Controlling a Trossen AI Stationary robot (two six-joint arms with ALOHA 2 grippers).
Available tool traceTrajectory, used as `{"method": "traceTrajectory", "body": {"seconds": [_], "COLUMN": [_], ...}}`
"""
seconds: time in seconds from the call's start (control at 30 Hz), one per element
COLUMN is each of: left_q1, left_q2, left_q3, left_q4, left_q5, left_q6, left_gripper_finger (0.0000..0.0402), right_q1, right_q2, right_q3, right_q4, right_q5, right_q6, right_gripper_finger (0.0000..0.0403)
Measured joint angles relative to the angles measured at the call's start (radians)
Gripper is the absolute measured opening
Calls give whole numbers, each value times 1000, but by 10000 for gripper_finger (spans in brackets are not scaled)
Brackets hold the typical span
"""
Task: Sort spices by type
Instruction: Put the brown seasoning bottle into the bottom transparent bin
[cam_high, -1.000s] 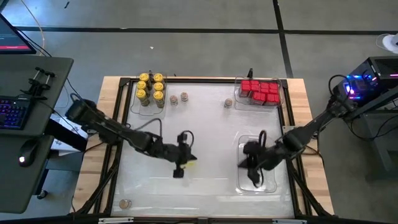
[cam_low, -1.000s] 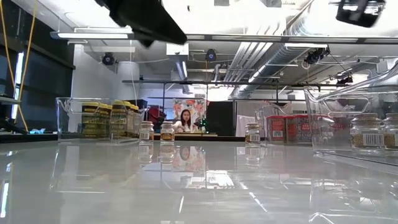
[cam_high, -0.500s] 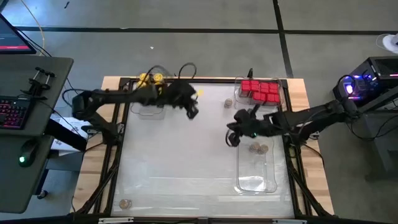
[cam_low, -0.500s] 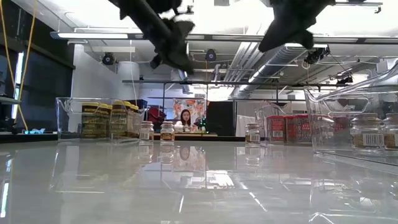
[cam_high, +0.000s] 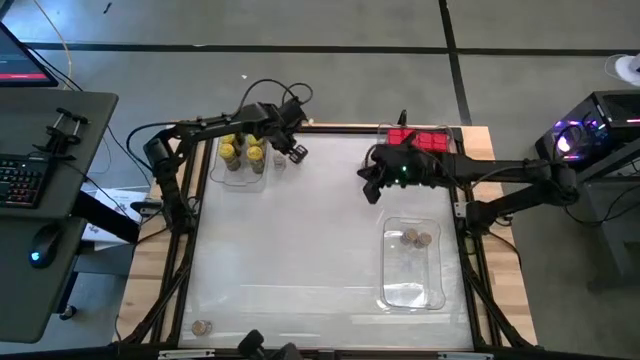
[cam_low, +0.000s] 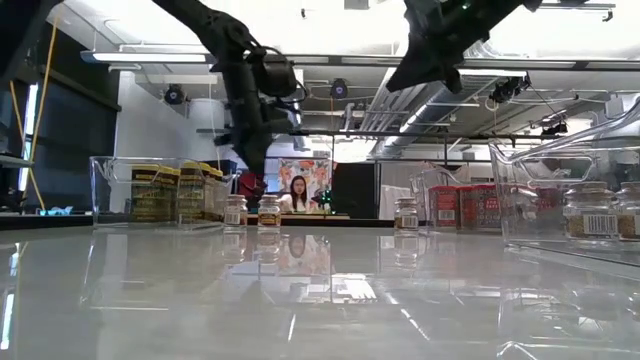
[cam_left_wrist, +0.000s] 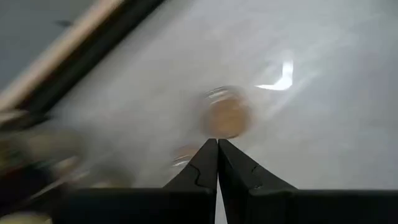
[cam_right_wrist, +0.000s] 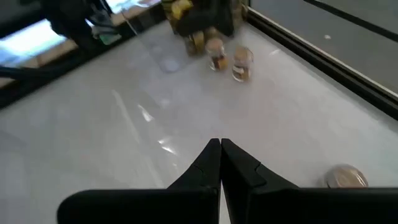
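Yellow-lidded jars (cam_high: 243, 150) stand in a clear tray at the far left. Red boxes (cam_high: 430, 140) sit in a tray at the far right, partly under my right arm. Two brown-lidded jars (cam_high: 287, 159) stand on the table beside the yellow tray, and a third (cam_high: 367, 166) is further right. My left gripper (cam_high: 297, 152) is shut, empty and just above the pair; its wrist view shows one lid (cam_left_wrist: 226, 115) beyond the fingertips. My right gripper (cam_right_wrist: 220, 144) is shut, empty and raised near the third jar (cam_right_wrist: 345, 177).
A clear tray (cam_high: 412, 295) at the near right holds two brown-lidded jars (cam_high: 415, 238). One more jar (cam_high: 202, 327) stands at the table's near left corner. A black frame runs around the table. A person (cam_low: 298, 192) sits in the room behind.
My left gripper went from the table's middle to the far edge, then left to the yellow tray; the yellow thing at its fingers no longer shows there. My right gripper left its place above the near right tray and moved to the far side. Two brown-lidded jars now show in that tray.
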Motion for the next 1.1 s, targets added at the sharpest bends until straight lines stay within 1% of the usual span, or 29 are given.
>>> {"method": "traceTrajectory", "body": {"seconds": [0.07,0.13,0.23,0.3,0.37,0.47,0.57,0.73,0.8,0.87,1.1], "left_q1": [-1,-2,4,10,22,32,42,53,51,46,31], "left_q2": [2,1,2,6,10,9,18,55,63,77,117], "left_q3": [0,1,1,0,0,0,0,-1,0,0,5], "left_q4": [39,50,6,9,36,95,97,99,105,97,104], "left_q5": [47,51,52,52,52,53,70,91,100,106,121], "left_q6": [0,-1,-3,2,30,59,84,86,86,86,71], "left_gripper_finger": [0,0,0,0,0,0,0,0,0,0,0], "right_q1": [-27,-46,-67,-74,-79,-79,-79,-75,-71,-68,-55], "right_q2": [0,0,0,0,0,0,0,0,1,2,2], "right_q3": [0,0,0,0,0,0,0,0,0,0,0], "right_q4": [19,27,41,48,55,80,99,99,99,99,94], "right_q5": [-44,-66,-82,-78,-65,-16,29,34,53,78,77], "right_q6": [-10,-13,38,81,118,191,267,330,371,379,355], "right_gripper_finger": [0,0,0,0,0,0,0,0,0,0,0]}}
